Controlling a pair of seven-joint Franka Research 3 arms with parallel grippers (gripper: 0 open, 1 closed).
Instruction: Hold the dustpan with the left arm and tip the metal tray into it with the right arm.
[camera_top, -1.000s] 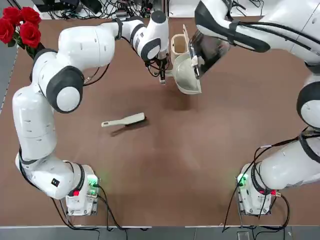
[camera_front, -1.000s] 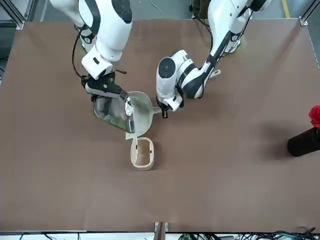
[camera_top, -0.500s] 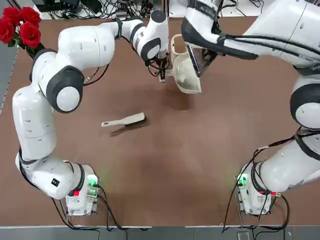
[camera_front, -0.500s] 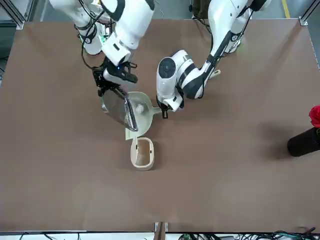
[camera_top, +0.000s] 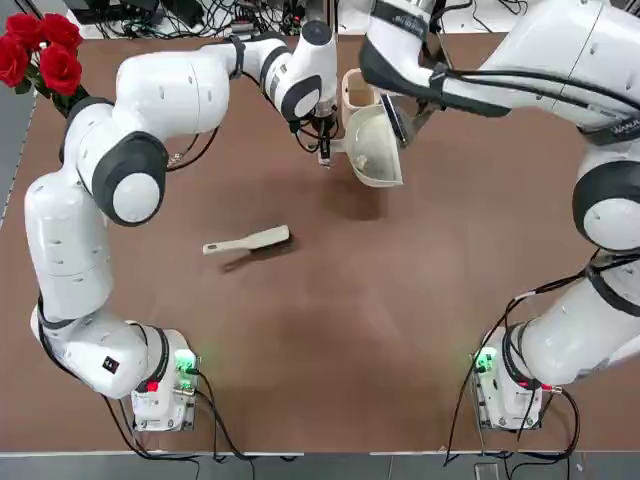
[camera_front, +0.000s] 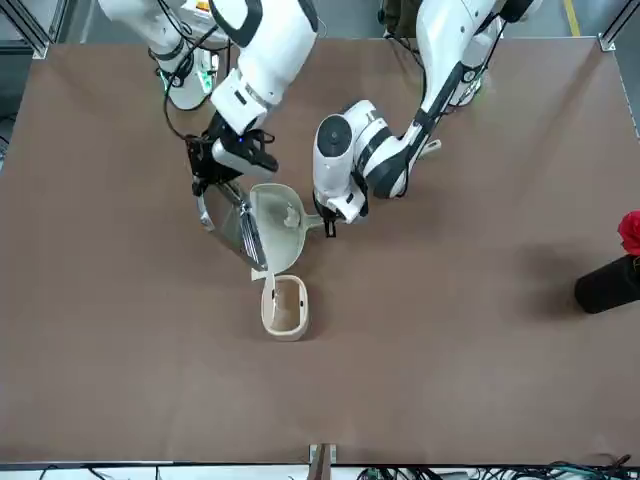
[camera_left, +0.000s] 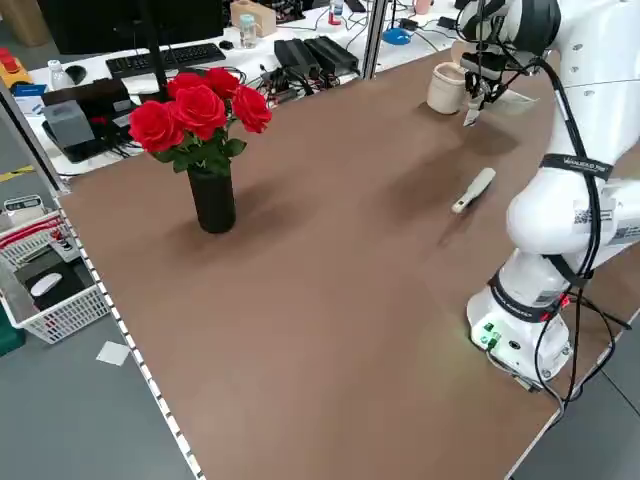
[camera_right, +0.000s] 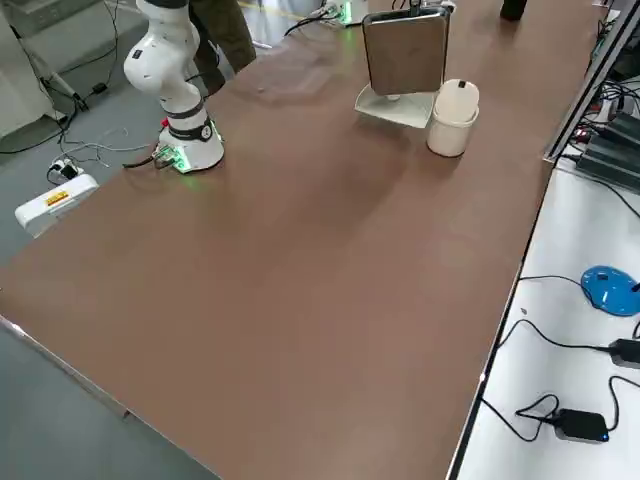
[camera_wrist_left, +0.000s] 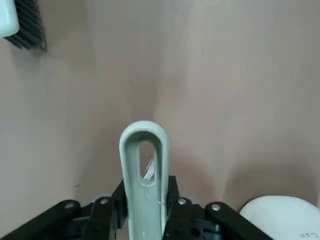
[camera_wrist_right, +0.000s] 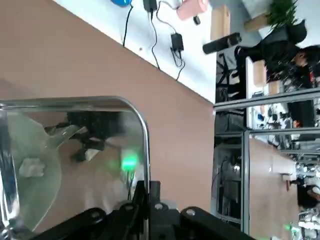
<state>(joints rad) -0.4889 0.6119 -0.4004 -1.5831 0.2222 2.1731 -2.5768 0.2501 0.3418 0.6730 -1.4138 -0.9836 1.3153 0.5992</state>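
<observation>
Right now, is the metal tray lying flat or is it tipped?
Tipped: in the front view the metal tray hangs steeply slanted beside the dustpan, its rim low.

Other things on and around the big brown table

A small white brush (camera_top: 248, 242) with dark bristles lies on the table (camera_top: 330, 330). A round white bin (camera_right: 453, 118) with a lid stands near one edge. Red roses (camera_left: 198, 112) with green leaves sit in a black vase (camera_left: 212, 200). A white desk (camera_right: 570, 330) is next to the table, with a blue round thing (camera_right: 610, 290) and black wires on it. A black keyboard (camera_left: 165, 60) lies by a dark screen (camera_left: 130, 22). White baskets (camera_left: 58, 290) are on the grey floor (camera_left: 90, 420).
</observation>
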